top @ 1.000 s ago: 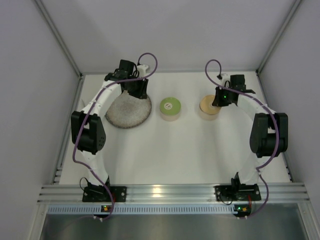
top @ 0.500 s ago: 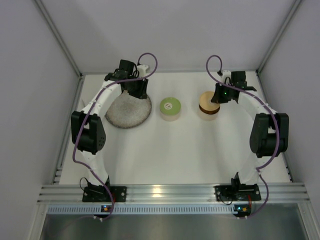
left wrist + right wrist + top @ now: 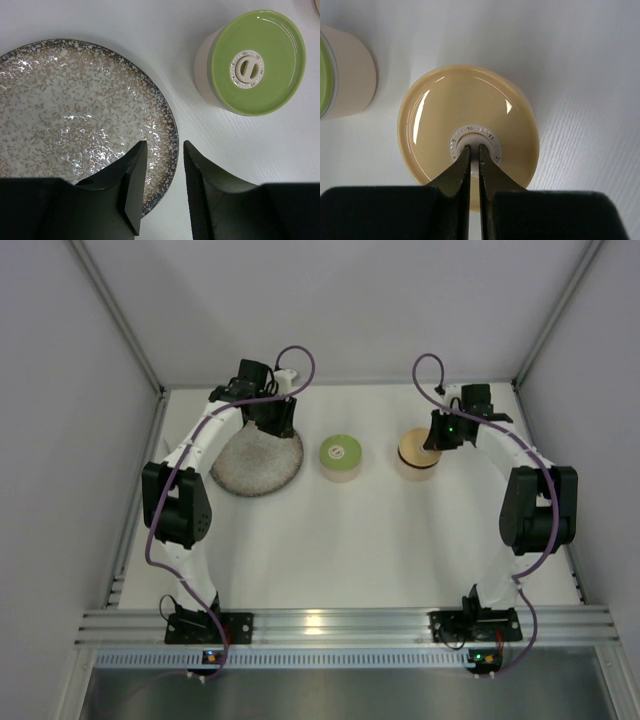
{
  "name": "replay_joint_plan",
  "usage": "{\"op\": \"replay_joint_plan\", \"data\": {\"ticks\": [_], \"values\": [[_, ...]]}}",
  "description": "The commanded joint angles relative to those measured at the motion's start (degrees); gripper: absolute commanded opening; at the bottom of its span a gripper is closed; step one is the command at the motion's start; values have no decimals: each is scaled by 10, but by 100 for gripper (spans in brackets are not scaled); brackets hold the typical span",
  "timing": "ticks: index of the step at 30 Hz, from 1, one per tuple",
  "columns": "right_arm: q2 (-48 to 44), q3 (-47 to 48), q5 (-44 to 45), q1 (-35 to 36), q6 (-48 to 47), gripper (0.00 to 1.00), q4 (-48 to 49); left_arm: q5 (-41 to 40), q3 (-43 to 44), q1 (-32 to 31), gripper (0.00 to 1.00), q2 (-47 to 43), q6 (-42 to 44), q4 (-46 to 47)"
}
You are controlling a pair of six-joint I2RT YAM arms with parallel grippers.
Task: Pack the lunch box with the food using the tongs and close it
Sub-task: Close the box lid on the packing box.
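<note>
Plainly, only green-lidded tin (image 3: 340, 456) stands covered.

Three things stand in a row across the far part of the desk (image 3: 340, 540), with a hand over each end of the row.

The plate (image 3: 250, 468) lies at the left. The middle tin (image 3: 340, 472) stands just to its right with a small gap between them. The right tin (image 3: 412, 471) stands farther right again, apart from the middle one. Only the middle tin carries its lid on top: the right lid is held just above its tin. The left hand (image 3: 162, 150) hangs above the plate's rim on the side facing the middle tin, fingers parted with nothing between them. The right hand (image 3: 474, 152) sits over the right tin, fingertips pinched on the knob at the centre of the right lid.
</note>
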Motion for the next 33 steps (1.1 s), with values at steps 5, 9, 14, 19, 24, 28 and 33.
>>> {"op": "replay_joint_plan", "data": {"ticks": [5, 9, 14, 19, 24, 28, 33], "values": [[11, -3, 11, 5, -1, 0, -24, -2, -2, 0, 40, -31, 6, 7], [30, 4, -9, 10, 6, 0, -14, -2, -2, -1, 40, -31, 7, 7], [37, 8, -8, 13, 20, 0, 2, -6, -4, -1, 41, -33, 9, 6], [20, -25, -1, 13, 24, 0, 43, -7, -3, -1, 40, -33, 11, 5], [1, -72, -18, 13, 54, 0, 106, -5, -2, -1, 40, -31, 9, 8], [-3, -88, -6, 13, 64, 0, 130, -6, -3, 0, 40, -34, 11, 7], [-10, -108, 7, 13, 65, 0, 145, -8, -5, -1, 40, -36, 11, 6]]}}
